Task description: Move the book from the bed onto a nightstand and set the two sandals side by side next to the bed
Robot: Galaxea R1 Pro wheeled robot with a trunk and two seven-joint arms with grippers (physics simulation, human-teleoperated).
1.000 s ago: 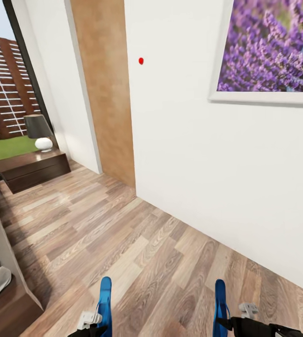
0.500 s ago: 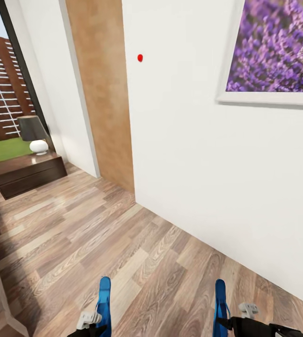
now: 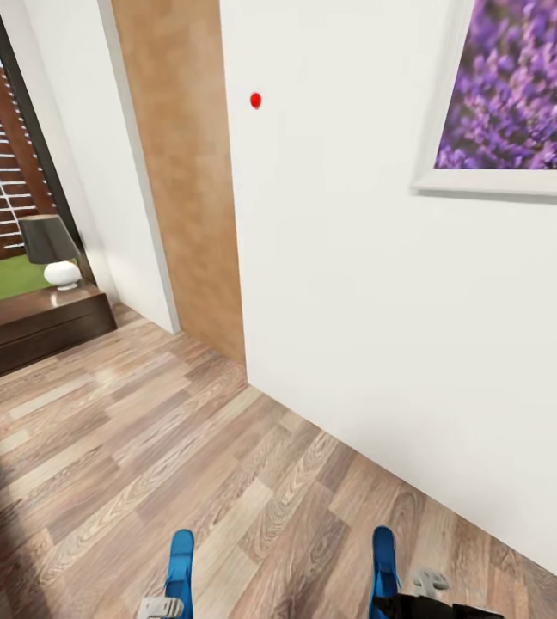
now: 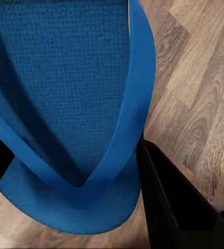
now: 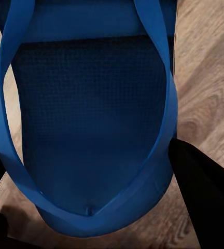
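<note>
Two sandals, bright blue, one per pincer: left sandal [image 3: 180, 563] carried low at the left of the head view, right sandal [image 3: 383, 560] low at the right, both above the wood-plank floor [image 3: 184, 447] and well apart from each other. Left pincer [image 3: 160, 609] barely visible at the frame edge; right pincer [image 3: 420, 593] likewise. In the left wrist view, sole [image 4: 60, 104] and V of straps [image 4: 130, 119] held between dark fingers [image 4: 169, 202], so closed on the sandal. In the right wrist view, same hold on the other sole [image 5: 91, 119], dark finger [image 5: 205, 192] pressed alongside.

Likely light and flexible, textured foam: little risk of slipping, but prone to bending and swinging if gripped by a thin strap. Better held across the sole edge, near the toe post, for a flat release.

Nightstand [image 3: 38, 327] with lamp [image 3: 51, 249] far off to the left by the window. Bed and book not in sight. White wall [image 3: 356, 301] with a lavender picture [image 3: 519, 94] close ahead.
</note>
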